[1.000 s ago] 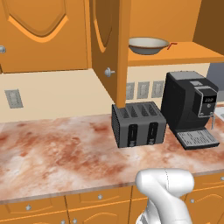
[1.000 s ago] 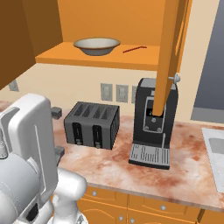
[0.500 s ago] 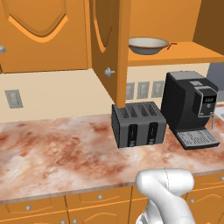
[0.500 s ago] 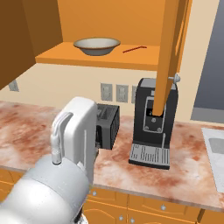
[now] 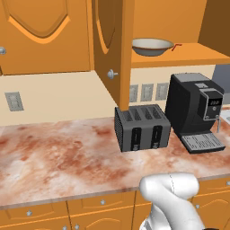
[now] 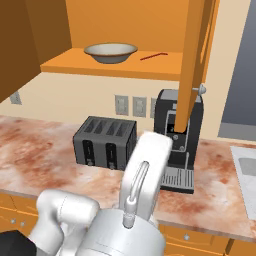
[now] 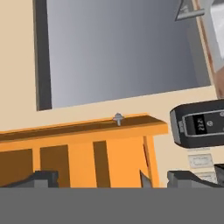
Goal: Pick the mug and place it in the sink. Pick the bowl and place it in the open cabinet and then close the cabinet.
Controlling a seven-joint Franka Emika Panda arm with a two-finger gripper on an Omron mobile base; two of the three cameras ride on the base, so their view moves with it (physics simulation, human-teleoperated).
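While its door hangs open, the cabinet (image 5: 179, 56) holds the bowl (image 5: 152, 46).

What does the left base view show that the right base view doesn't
Left base view alone: a closed cabinet door at upper left with a knob, and the drawer fronts below the counter's left stretch. Right base view alone: more than a sliver of the sink at the right edge. Both: the bowl on the open cabinet's shelf, the toaster, the coffee machine and the open door.
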